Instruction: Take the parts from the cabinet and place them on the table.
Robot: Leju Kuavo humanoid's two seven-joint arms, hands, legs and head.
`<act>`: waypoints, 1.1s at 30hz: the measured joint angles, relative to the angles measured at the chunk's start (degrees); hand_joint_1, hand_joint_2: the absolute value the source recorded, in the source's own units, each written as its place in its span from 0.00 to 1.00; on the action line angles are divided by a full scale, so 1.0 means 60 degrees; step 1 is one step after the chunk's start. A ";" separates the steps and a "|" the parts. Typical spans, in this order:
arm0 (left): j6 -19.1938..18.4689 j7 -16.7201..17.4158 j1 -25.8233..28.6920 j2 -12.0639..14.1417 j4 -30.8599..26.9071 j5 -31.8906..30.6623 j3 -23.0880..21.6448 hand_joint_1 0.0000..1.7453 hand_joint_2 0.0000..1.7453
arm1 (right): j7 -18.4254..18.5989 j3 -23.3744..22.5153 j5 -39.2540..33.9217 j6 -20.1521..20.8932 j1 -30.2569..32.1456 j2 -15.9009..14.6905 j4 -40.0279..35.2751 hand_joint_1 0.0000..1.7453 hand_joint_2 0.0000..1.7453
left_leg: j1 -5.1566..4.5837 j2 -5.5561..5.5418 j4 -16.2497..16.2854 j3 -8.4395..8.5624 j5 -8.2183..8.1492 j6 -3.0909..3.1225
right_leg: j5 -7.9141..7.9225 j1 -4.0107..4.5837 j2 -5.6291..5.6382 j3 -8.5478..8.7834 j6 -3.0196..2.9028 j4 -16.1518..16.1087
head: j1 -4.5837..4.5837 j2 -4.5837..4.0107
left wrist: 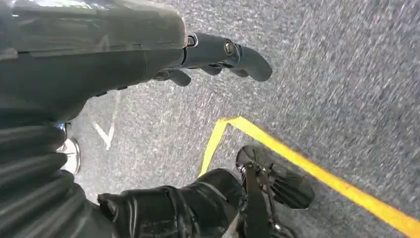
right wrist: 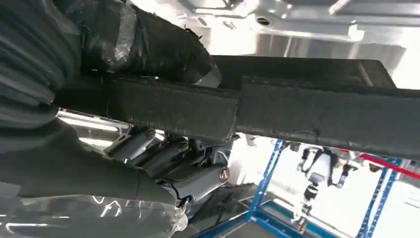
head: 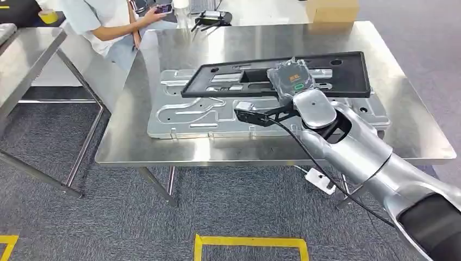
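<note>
While seemingly gripped, black part [head: 282,76] in right hand [right wrist: 163,158]

Right hand [head: 294,79] on black tray [head: 348,76], over silver plate [head: 179,117], steel table [head: 413,125].

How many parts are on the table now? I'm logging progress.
2: a silver metal plate lying flat on the table, and a black tray above it, gripped by the right hand.

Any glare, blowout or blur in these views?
Head view: sharp, soft ceiling glare on the steel table. Left wrist view: streaky motion blur on the carpet. Right wrist view: background blown out white behind the black tray, near cover soft.
</note>
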 joint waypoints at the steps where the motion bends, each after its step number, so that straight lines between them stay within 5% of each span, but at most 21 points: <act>1: 0.0004 0.0000 0.0008 -0.0015 0.0000 0.0000 0.0000 0.00 1.00 | 0.0000 0.0000 0.0000 0.0000 0.0022 0.0000 0.0000 1.00 1.00 | 0.0000 0.0000 0.0083 -0.0129 0.0110 0.0002 | -0.0021 0.0001 0.0004 0.0021 0.0000 0.0000 | 0.0004 0.0000; 2: 0.0004 0.0000 0.0014 -0.0018 0.0000 0.0004 0.0000 0.00 1.00 | -0.0007 0.0000 0.0000 0.0000 0.0032 0.0000 0.0000 1.00 1.00 | 0.0001 0.0000 -0.0287 -0.0036 0.0463 0.0021 | -0.0047 0.0003 0.0011 0.0061 0.0012 0.0000 | 0.0004 0.0000; 4: 0.0015 -0.0004 0.0012 -0.0007 0.0000 0.0004 0.0000 0.00 1.00 | -0.0007 0.0000 0.0000 0.0000 0.0021 0.0000 0.0000 1.00 1.00 | -0.0007 0.0000 -0.1926 0.0683 0.1440 0.0116 | -0.0117 0.0009 0.0015 0.0196 0.0055 -0.0003 | 0.0007 0.0000; 5: 0.0026 -0.0004 0.0009 0.0003 0.0000 0.0004 0.0000 0.00 1.00 | -0.0011 0.0000 0.0000 -0.0004 0.0015 0.0000 0.0000 1.00 1.00 | -0.0022 -0.0002 -0.2635 0.0987 0.1592 0.0160 | -0.0150 0.0003 0.0011 0.0266 0.0094 -0.0027 | 0.0004 0.0000; 9: 0.0033 -0.0007 -0.0008 0.0000 0.0000 0.0004 0.0000 0.00 1.00 | -0.0033 0.0000 0.0000 0.0000 0.0027 0.0004 0.0000 1.00 1.00 | -0.0146 -0.0018 -0.2856 0.1175 0.1460 0.0263 | -0.0092 0.0019 0.0019 0.0314 0.0285 -0.0224 | 0.0004 0.0000; 12: 0.0033 -0.0007 0.0009 -0.0011 0.0000 0.0004 0.0000 0.00 1.00 | -0.0033 0.0000 0.0000 -0.0007 0.0000 -0.0007 0.0004 1.00 1.00 | -0.0036 0.0017 -0.3174 0.1436 0.1551 0.0424 | -0.0338 0.0073 -0.0049 0.0209 0.0392 0.0112 | 0.0040 0.0000; 14: 0.0040 -0.0022 0.0000 -0.0007 0.0000 0.0004 0.0000 0.00 1.00 | -0.0025 0.0000 0.0004 -0.0029 -0.0011 -0.0007 0.0007 1.00 1.00 | -0.0038 0.0031 -0.3168 0.1437 0.1534 0.0502 | -0.0861 0.0087 -0.0037 -0.0358 0.0368 0.1219 | 0.0076 0.0000; 15: 0.0040 -0.0022 -0.0016 -0.0007 0.0000 0.0004 0.0000 0.00 1.00 | -0.0047 0.0000 0.0004 -0.0058 0.0052 -0.0004 0.0007 1.00 1.00 | -0.0048 0.0029 -0.3163 0.1437 0.1513 0.0535 | -0.1221 0.0087 -0.0035 -0.0927 0.0378 0.2235 | 0.0073 0.0000; 17: 0.0040 -0.0022 -0.0006 -0.0011 0.0000 0.0004 0.0000 0.00 1.00 | -0.0051 0.0000 0.0004 -0.0062 0.0160 -0.0004 0.0015 1.00 1.00 | -0.0052 0.0007 -0.3132 0.1441 0.1474 0.0546 | -0.1139 0.0089 -0.0037 -0.1303 0.0403 0.2710 | 0.0073 0.0000; 18: 0.0044 -0.0022 0.0000 -0.0018 0.0000 0.0004 0.0000 0.00 1.00 | -0.0051 0.0000 0.0004 -0.0062 0.0160 -0.0007 0.0029 1.00 1.00 | -0.0050 -0.0012 -0.3098 0.1446 0.1443 0.0529 | -0.0784 0.0084 -0.0038 -0.1156 0.0401 0.2288 | 0.0084 0.0000; 20: 0.0044 -0.0029 0.0000 -0.0040 0.0000 0.0000 0.0000 0.00 1.00 | -0.0051 0.0000 0.0004 -0.0069 0.0123 -0.0004 0.0033 1.00 1.00 | -0.0033 -0.0037 -0.2963 0.1478 0.1324 0.0455 | 0.0133 0.0069 -0.0049 -0.0401 0.0371 0.0628 | 0.0080 0.0000; 22: 0.0051 -0.0040 -0.0018 -0.0029 0.0000 -0.0007 0.0000 0.00 1.00 | -0.0087 0.0000 0.0058 -0.0189 0.0126 0.0007 0.0033 1.00 1.00 | -0.0126 -0.0059 -0.2713 0.1389 0.1159 0.0323 | 0.0092 0.0090 -0.0040 -0.0023 0.0305 -0.0096 | 0.0077 0.0000; 25: 0.0051 -0.0040 0.0009 -0.0029 0.0000 -0.0011 0.0000 0.00 1.00 | -0.0146 0.0000 0.0120 -0.0303 0.0223 0.0015 0.0047 1.00 1.00 | -0.0106 -0.0058 -0.2820 0.1443 0.1172 0.0275 | 0.0067 0.0129 -0.0016 -0.0037 0.0184 -0.0036 | 0.0055 0.0000; 27: 0.0051 -0.0040 0.0010 -0.0033 0.0000 -0.0011 0.0000 0.00 1.00 | -0.0149 0.0000 0.0131 -0.0310 0.0221 0.0015 0.0051 1.00 1.00 | -0.0087 -0.0034 -0.2608 0.1378 0.0970 0.0171 | 0.0065 0.0031 -0.0014 0.0032 0.0072 -0.0092 | 0.0044 0.0000; 31: 0.0051 -0.0040 -0.0005 -0.0022 0.0000 -0.0011 0.0000 0.00 1.00 | -0.0160 0.0000 0.0146 -0.0346 0.0277 0.0022 0.0051 1.00 1.00 | -0.0035 -0.0006 -0.0008 0.0023 -0.0030 -0.0014 | -0.0005 0.0032 -0.0011 0.0103 -0.0022 -0.0090 | -0.0018 0.0000; 32: 0.0051 -0.0040 0.0003 -0.0029 0.0000 -0.0011 0.0000 0.00 1.00 | -0.0164 0.0000 0.0146 -0.0346 0.0304 0.0022 0.0051 1.00 1.00 | -0.0032 -0.0006 0.0169 -0.0131 0.0012 -0.0011 | -0.0020 0.0033 -0.0010 0.0119 -0.0023 -0.0089 | -0.0018 0.0000; 33: 0.0051 -0.0040 0.0012 -0.0033 0.0000 -0.0011 0.0000 0.00 1.00 | -0.0171 0.0000 0.0146 -0.0346 0.0326 0.0025 0.0051 1.00 1.00 | -0.0030 -0.0006 -0.0104 -0.0084 0.0333 0.0005 | -0.0052 0.0039 -0.0008 0.0165 -0.0015 -0.0088 | -0.0015 0.0000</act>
